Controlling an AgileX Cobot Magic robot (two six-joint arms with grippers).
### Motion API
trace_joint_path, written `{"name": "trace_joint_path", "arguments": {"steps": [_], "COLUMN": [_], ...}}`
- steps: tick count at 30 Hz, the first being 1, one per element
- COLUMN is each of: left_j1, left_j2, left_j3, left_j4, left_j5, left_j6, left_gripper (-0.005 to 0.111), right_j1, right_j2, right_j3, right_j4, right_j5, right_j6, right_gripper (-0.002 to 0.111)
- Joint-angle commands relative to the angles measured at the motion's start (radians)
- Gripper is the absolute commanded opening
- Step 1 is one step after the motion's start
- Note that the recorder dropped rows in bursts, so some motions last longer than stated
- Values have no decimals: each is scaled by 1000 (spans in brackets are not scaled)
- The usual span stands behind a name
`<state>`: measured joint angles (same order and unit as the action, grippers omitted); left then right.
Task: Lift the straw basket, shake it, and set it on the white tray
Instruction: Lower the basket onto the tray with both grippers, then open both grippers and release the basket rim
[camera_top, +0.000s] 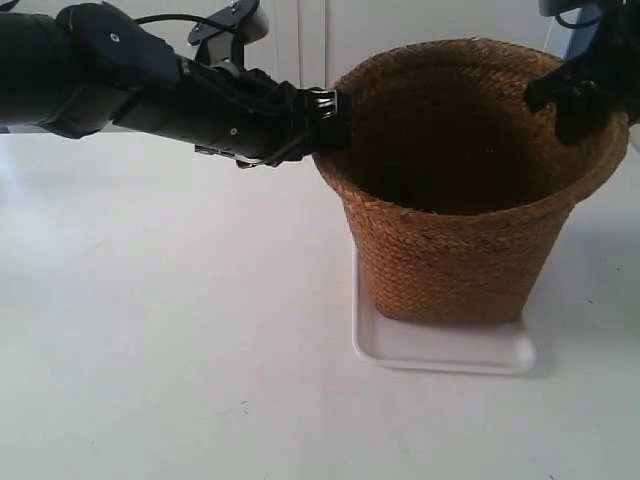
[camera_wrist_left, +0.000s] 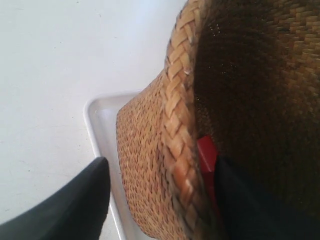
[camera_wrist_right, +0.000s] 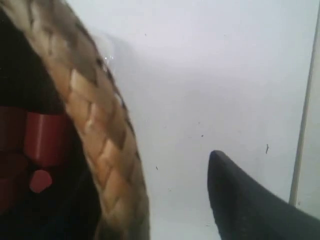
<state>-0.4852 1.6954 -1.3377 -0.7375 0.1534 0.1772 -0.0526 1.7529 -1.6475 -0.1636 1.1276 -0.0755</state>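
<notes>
The straw basket (camera_top: 455, 255) is seen sat upright on the white tray (camera_top: 440, 358), which is laid flat on the white table (camera_top: 150, 350), with only the tray's near edge and one side strip visible past the basket's base. The left gripper (camera_wrist_left: 156, 157) is spread across the braided rim, one finger (camera_wrist_left: 75, 205) seen outside and clear of the woven wall and the other one tucked inside, so nothing is clamped there. Same deal for the right gripper (camera_wrist_right: 125, 150): its jaws are parted over the opposite side of the rim, outer finger off the weave, so the basket isn't gripped
</notes>
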Motion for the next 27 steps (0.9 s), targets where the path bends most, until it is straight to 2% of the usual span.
{"name": "trace_joint_path", "arguments": {"steps": [1, 4, 16, 22, 27], "left_j1": [4, 4, 4, 4, 4], "left_j2": [-6, -6, -6, -6, -6], "left_j3": [-1, -1, -1, -1, -1], "left_j4": [-1, -1, -1, -1, -1], "left_j5": [12, 1, -4, -4, -4], "left_j6": [9, 9, 9, 9, 11], "left_gripper": [65, 65, 65, 65, 65], "right_j1": [-9, -7, -7, -7, -7], "right_j2": [1, 1, 1, -1, -31], "right_j3": [-2, -2, -2, -2, -2], "right_j4": [-9, -9, -6, 92, 102], "right_j5": [-35, -41, -84, -97, -137], "right_j6": [1, 1, 8, -29, -27], "right_gripper": [61, 66, 69, 77, 78]}}
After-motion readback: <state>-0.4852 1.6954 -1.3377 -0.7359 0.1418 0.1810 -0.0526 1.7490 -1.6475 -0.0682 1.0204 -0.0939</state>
